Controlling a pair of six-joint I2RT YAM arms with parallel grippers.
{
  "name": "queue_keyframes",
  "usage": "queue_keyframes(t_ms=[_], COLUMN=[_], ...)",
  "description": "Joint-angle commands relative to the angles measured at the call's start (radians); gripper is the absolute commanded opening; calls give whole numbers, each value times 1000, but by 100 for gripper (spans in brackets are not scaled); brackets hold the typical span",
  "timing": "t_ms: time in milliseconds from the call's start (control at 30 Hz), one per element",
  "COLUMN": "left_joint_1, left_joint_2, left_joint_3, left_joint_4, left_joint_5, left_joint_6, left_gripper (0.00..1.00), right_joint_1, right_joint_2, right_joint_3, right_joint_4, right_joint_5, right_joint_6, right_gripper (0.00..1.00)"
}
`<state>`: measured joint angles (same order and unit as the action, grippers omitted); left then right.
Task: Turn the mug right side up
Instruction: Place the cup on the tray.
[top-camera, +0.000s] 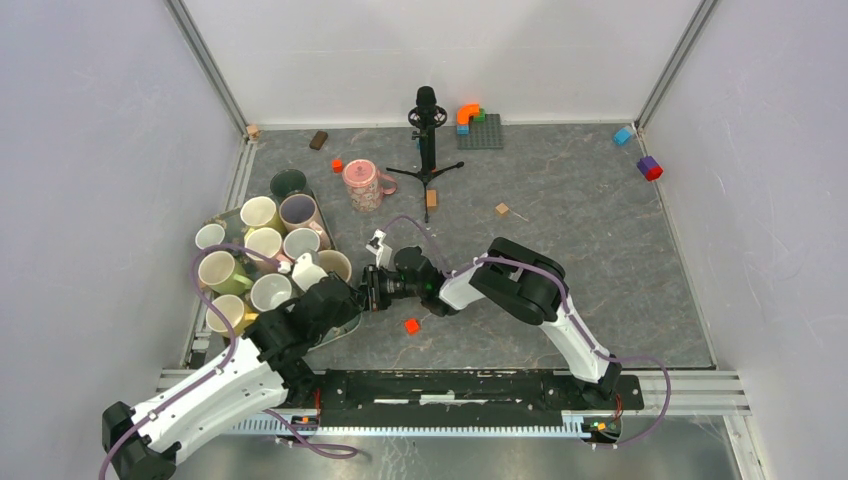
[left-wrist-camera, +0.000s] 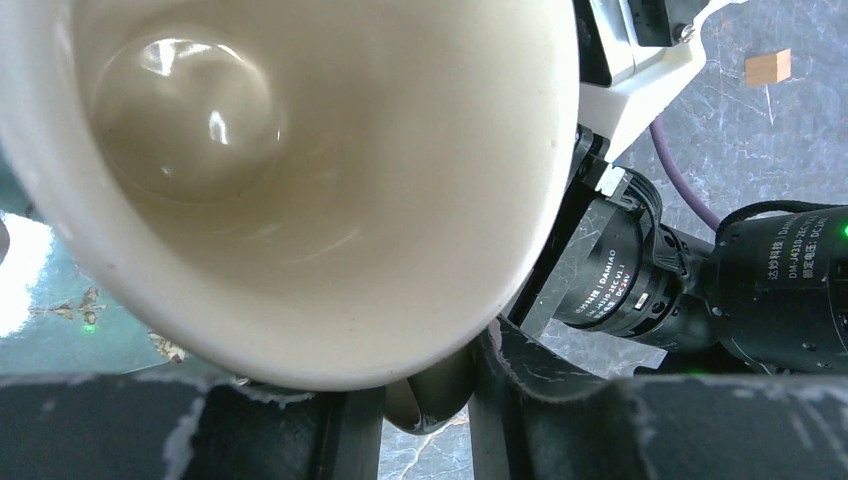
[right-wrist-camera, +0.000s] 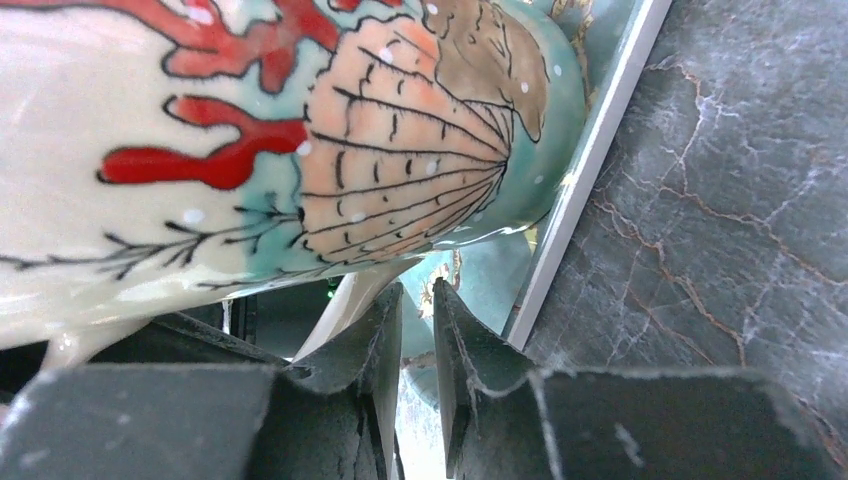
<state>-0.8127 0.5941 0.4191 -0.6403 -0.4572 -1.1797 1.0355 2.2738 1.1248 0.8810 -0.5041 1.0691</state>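
Jaws of the left gripper (left-wrist-camera: 428, 378) straddle the handle (left-wrist-camera: 425, 405) of the mug (left-wrist-camera: 300, 200).

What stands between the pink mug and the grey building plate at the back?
A black tripod stand is between the pink mug and the grey building plate; top view.

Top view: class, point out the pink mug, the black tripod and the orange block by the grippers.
pink mug (top-camera: 362, 186): top view, its body.
black tripod (top-camera: 428, 148): top view, its upright post.
orange block (top-camera: 411, 325): top view, its top face.
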Motion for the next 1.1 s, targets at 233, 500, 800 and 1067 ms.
queue_keyframes(t_ms=[233,500,800,1067], left_joint_1=[-9,-8,-6,18], left_joint_2=[4,-21,-10,49], left_joint_3=[-29,6,54,118], left_joint_4=[-281,-316,-348,-364], left_joint_5=[189,162,94,39], left_joint_6=[-117,-140,-144,-114], left_gripper=[46,48,56,61], right_joint_1=[9,12,19,21], right_joint_2=[-56,-74,-75,-84], right_joint_3=[-19,19,54,65], right_joint_4=[-48,-118,-160,-176], right_joint_5=[63,70,66,66], right_joint_6=[-84,-126,-141,-149], right_gripper=[25,26,26,26])
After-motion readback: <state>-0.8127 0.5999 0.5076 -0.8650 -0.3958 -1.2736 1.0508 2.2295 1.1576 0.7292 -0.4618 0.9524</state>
